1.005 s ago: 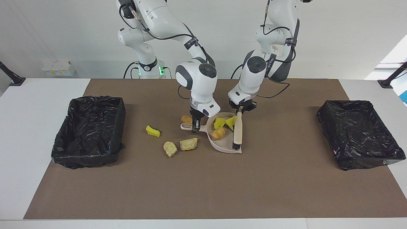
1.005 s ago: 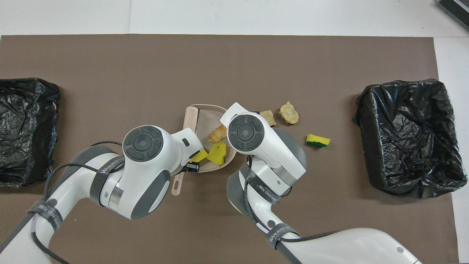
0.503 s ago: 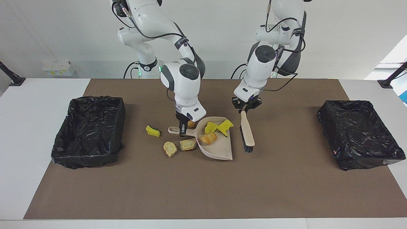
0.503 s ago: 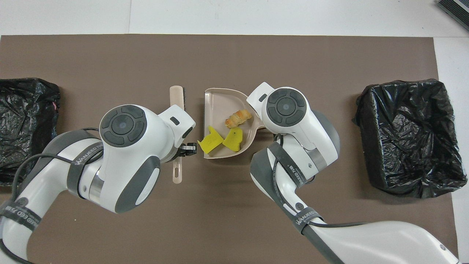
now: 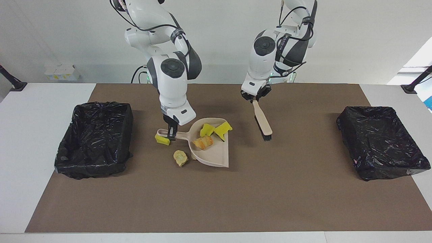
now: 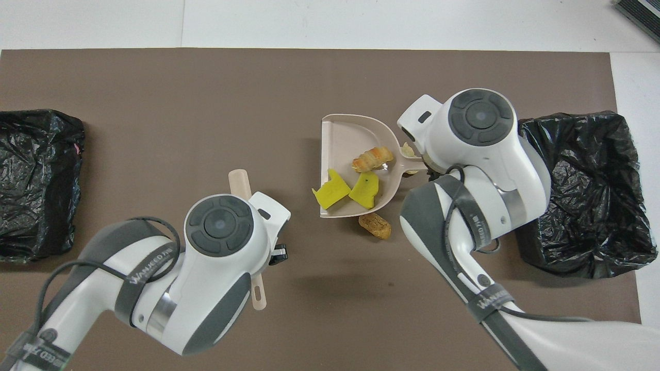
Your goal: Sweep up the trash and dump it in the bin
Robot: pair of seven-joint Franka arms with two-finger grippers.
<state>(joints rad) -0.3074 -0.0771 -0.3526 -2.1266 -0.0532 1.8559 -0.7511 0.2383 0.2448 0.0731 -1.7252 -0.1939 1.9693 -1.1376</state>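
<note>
Surface: white table (image 5: 37, 135) with a brown mat (image 5: 236, 195) covering most of it. Room: plain white wall (image 5: 354, 40) at the robots' end; a black clamp stand (image 5: 10, 81) at each corner there; a small white box (image 5: 62, 72) near the wall at the right arm's end.

Bins: two, both lined with black plastic. One bin (image 5: 96, 138) sits at the right arm's end, the other bin (image 5: 381, 141) at the left arm's end.

Dustpan: one, beige (image 5: 214, 155), lifted off the mat over the loose trash. Right gripper (image 5: 171, 131) is pinching its handle from above.

Brush: one, beige with black bristles (image 5: 262, 119), hanging aslant in the air, bristles down. Left gripper (image 5: 255, 98) is pinched on the handle's top end, over the mat toward the left arm's end from the dustpan.

Trash, counted:
- In the dustpan, three: two yellow-green sponge wedges (image 5: 206, 130) (image 5: 223, 128) side by side, one orange-brown wrinkly lump (image 5: 203, 142) next to them.
- On the mat, three fully seen: a yellow-green sponge wedge (image 5: 162, 139) under the dustpan handle; a pale beige lump (image 5: 180, 157) farther from the robots than that wedge; a brown oval lump (image 6: 375, 225), seen from overhead just nearer the robots than the pan.
- A sliver of another pale piece (image 6: 408, 150) shows at the dustpan's edge in the facing view; the rest is hidden.
</note>
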